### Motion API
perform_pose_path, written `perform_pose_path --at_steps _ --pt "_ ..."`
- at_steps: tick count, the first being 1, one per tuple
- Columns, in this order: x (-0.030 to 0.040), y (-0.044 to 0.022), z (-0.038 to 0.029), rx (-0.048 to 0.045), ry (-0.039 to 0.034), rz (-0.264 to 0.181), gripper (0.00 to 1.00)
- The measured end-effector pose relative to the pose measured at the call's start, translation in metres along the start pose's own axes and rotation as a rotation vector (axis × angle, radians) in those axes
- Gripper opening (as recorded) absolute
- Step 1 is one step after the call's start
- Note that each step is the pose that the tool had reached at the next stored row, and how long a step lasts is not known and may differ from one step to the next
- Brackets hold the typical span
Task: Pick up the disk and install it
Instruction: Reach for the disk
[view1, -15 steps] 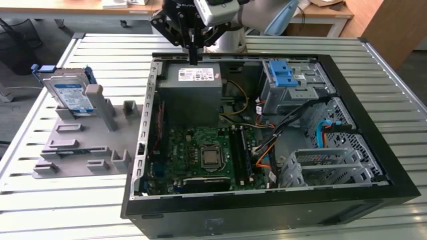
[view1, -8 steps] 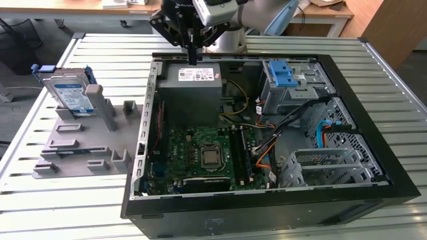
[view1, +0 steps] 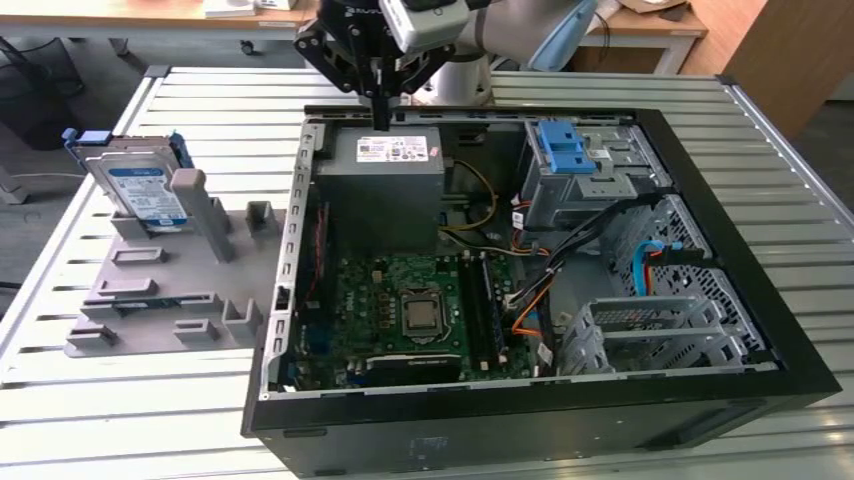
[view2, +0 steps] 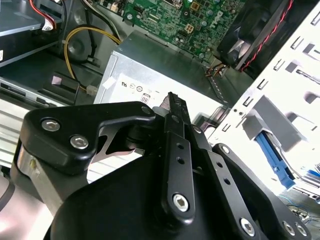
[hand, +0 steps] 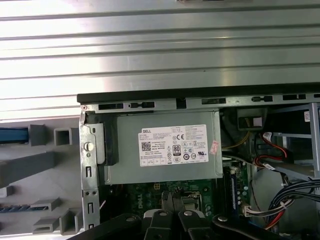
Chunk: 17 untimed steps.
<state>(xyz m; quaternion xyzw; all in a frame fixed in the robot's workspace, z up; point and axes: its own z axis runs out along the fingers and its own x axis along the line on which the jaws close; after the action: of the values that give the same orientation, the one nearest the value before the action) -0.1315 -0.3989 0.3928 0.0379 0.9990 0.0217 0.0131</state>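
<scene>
As it is seen in the exterior view, table (view1: 127, 420): a slatted metal top, on which everything listed below is carried.
Computer case (view1: 534, 405): a black tower, laid on its side with the panel removed and the interior exposed; it is placed at the middle of the table.
Fixture (view1: 160, 290): a grey moulded stand with slots and posts, set just beside the case on the exterior view's left.
Power supply (view1: 380, 190): a grey box with a white label, mounted in the far corner of the case.
Motherboard (view1: 414, 300): a green board, fitted in the case floor on the near side of the power supply.
Drive bay (view1: 587, 185): a grey metal cage topped by a blue latch piece (view1: 563, 150), on the exterior view's right of the power supply.
Disk (view1: 144, 190): stood on edge in the fixture, outside the case, its blue carrier frame and labelled face shown; it is well apart from the gripper.
Gripper (view1: 383, 122): hung above the far edge of the power supply; the jaws are drawn together and nothing is held.
</scene>
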Motion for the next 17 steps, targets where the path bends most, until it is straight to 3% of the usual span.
perform_pose_path --at_steps 17 --pt "0.0057 -0.0004 0.0 0.0 0.0 0.0 0.11"
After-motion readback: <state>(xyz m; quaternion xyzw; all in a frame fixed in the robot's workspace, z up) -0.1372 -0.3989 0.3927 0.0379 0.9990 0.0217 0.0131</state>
